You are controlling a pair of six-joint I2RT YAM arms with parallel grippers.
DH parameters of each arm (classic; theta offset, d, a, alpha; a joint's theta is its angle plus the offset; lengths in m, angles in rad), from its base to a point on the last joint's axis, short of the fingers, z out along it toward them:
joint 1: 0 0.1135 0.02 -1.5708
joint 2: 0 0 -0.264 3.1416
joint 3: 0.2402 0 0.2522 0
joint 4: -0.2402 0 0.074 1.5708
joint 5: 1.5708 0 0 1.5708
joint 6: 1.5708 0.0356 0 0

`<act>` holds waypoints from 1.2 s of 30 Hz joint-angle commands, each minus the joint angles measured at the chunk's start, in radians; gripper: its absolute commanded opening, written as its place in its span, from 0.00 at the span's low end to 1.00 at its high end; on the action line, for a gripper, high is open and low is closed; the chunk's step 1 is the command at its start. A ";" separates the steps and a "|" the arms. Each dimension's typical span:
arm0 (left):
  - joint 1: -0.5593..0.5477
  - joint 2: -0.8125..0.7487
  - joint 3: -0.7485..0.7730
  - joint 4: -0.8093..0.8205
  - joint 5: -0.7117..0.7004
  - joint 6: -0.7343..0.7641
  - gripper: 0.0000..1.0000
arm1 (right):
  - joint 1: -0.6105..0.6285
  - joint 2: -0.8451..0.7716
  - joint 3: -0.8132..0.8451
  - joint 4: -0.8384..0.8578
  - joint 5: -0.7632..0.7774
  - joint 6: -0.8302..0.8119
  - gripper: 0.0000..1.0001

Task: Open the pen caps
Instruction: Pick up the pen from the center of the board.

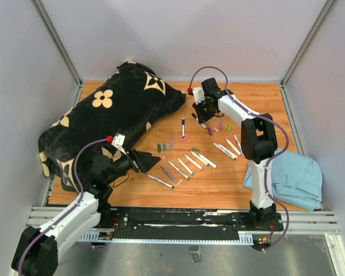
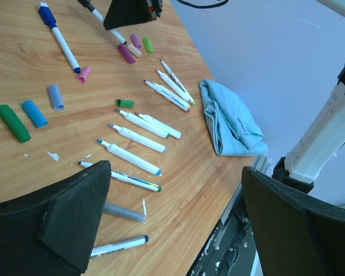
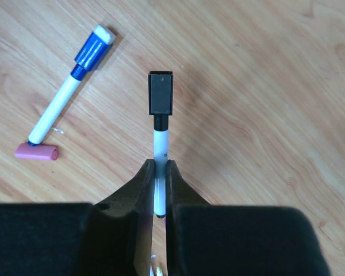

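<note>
My right gripper [image 3: 160, 169] is shut on the white barrel of a marker, and its black pen cap [image 3: 160, 92] sticks out ahead of the fingertips, low over the wood. A blue-capped marker [image 3: 94, 47] lies to its left with a loose pink cap [image 3: 37, 152] at its tip. From above, the right gripper [image 1: 202, 115] is at the table's far middle. Loose caps lie nearby: green [image 2: 12, 122], blue [image 2: 34, 113], pale blue [image 2: 55, 96], purple [image 2: 126, 53]. My left gripper [image 2: 178, 213] hangs open over the near table with nothing between its fingers.
A row of uncapped white markers [image 1: 187, 164] lies across the table's middle, with more [image 1: 227, 148] to the right. A black bag with tan flowers [image 1: 115, 109] fills the far left. A blue cloth [image 1: 293, 178] sits at the right edge.
</note>
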 commanded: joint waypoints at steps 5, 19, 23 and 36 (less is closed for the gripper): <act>-0.012 0.016 -0.037 0.158 0.006 -0.051 0.99 | -0.046 -0.084 -0.047 0.052 -0.120 0.027 0.01; -0.043 0.217 -0.028 0.424 -0.038 -0.099 0.99 | -0.082 -0.119 -0.107 0.096 -0.259 0.067 0.01; -0.043 0.329 0.002 0.530 -0.070 -0.123 0.99 | -0.094 -0.131 -0.124 0.112 -0.308 0.085 0.01; -0.044 0.632 0.195 0.658 -0.205 -0.243 0.98 | -0.098 -0.284 -0.248 0.260 -0.517 0.188 0.01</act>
